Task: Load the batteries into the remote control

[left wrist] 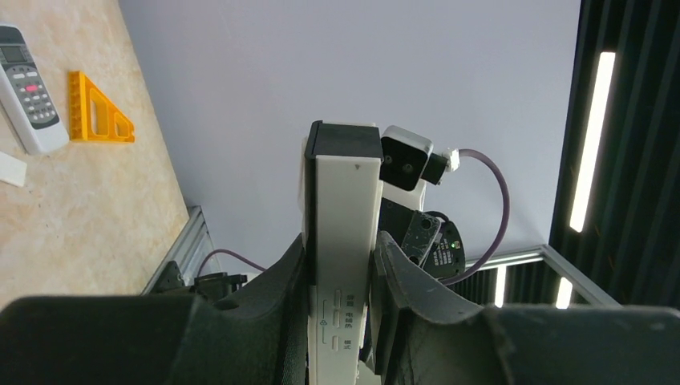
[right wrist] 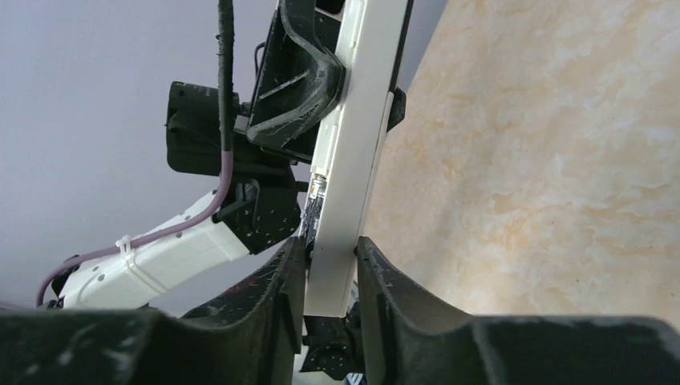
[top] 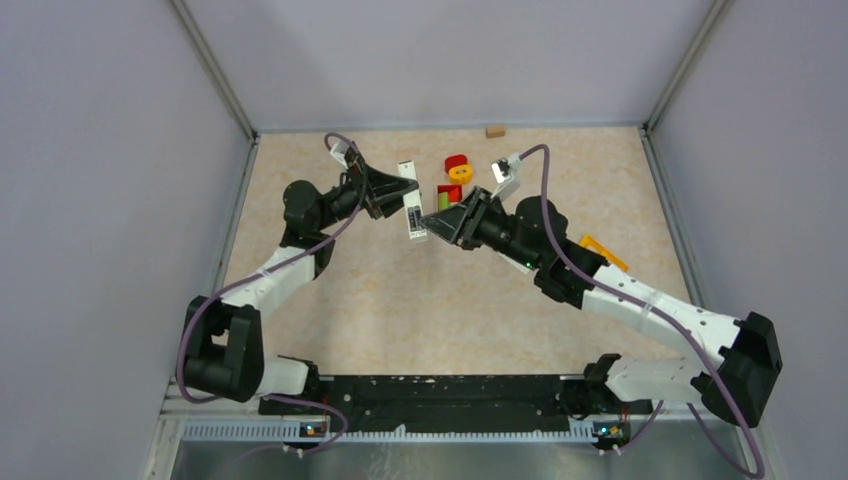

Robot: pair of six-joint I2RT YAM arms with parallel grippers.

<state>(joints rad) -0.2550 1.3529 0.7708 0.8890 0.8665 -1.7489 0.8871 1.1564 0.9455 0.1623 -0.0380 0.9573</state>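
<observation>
A long white remote control [top: 412,205] is held in the air between both arms, above the back middle of the table. My left gripper [top: 395,192] is shut on its upper part; in the left wrist view the remote [left wrist: 345,241] stands upright between the fingers, its dark end up. My right gripper [top: 432,222] grips the lower end: in the right wrist view both fingers lie against the sides of the remote [right wrist: 353,176], which runs up to the left gripper's fingers [right wrist: 297,80]. A metal contact shows along its left edge. The batteries are out of view.
A second grey-white remote with buttons [left wrist: 28,88] lies on the table beside an orange triangle [left wrist: 100,112], which also shows by the right arm [top: 603,252]. Red, yellow and green toy pieces [top: 455,180] sit behind the grippers. A tan block [top: 495,130] rests at the back wall.
</observation>
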